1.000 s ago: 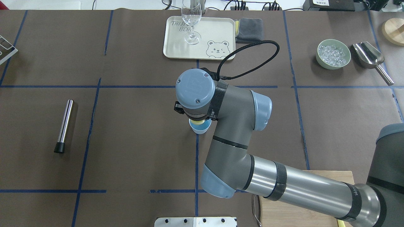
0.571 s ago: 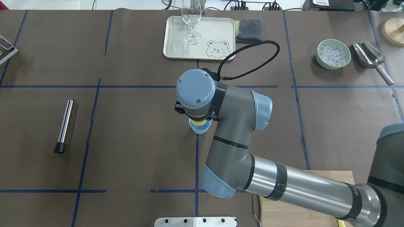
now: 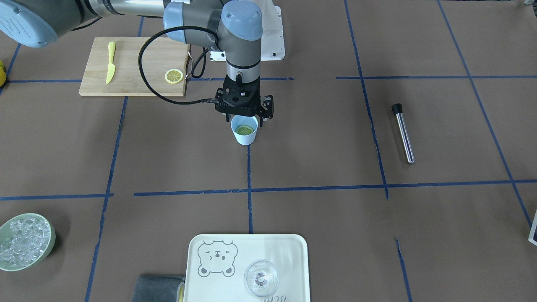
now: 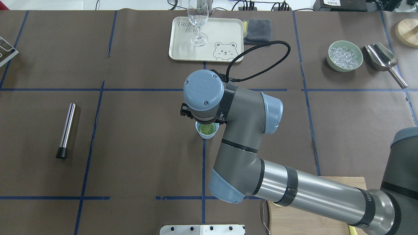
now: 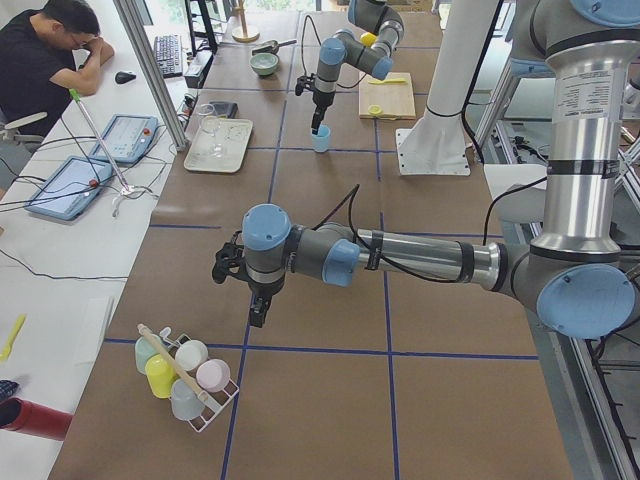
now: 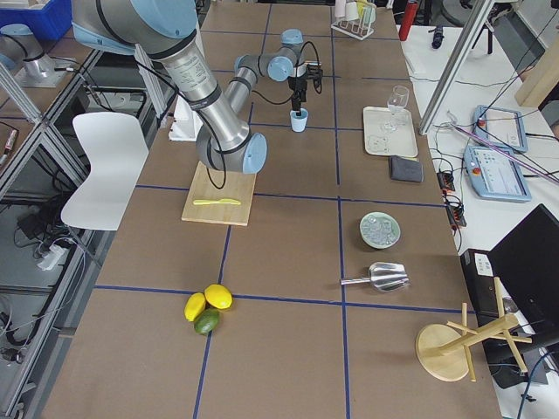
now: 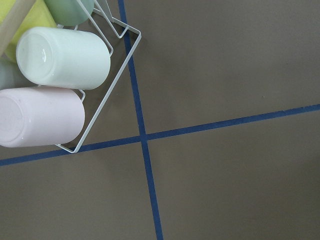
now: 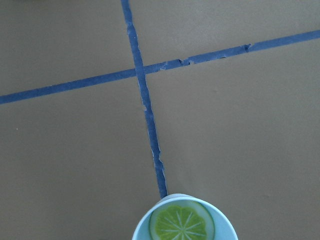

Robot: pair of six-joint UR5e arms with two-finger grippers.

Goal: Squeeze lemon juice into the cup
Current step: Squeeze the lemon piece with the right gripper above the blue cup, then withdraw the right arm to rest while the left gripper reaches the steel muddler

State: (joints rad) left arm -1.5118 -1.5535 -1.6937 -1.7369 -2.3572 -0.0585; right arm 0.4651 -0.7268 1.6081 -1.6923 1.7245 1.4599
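Observation:
The light-blue cup (image 3: 244, 137) stands on a blue tape line at the table's middle. The lemon (image 3: 244, 129) lies inside it, cut face up with pale segment lines; it looks yellow-green. Both also show in the overhead view, cup (image 4: 206, 134) and lemon (image 4: 206, 128), and in the right wrist view, cup (image 8: 144, 231) and lemon (image 8: 181, 223). My right gripper (image 3: 244, 121) hangs straight above the cup, fingers apart and empty. My left gripper (image 5: 257, 312) hovers over the table's far left end by a cup rack; I cannot tell whether it is open or shut.
A wooden board (image 3: 134, 84) holds a thin lemon slice (image 3: 173, 76) and a yellow knife (image 3: 110, 62). A tray (image 3: 293, 251) carries a clear glass (image 3: 261, 278). A pale-green bowl of ice (image 3: 25, 241), a metal rod (image 3: 403, 133), a scoop (image 4: 382, 57) and a cup rack (image 5: 185, 375) stand around.
The yellow lemon piece held just over the cup is no longer in my right gripper; it now lies in the cup, cut face up. The right wrist shifted slightly.

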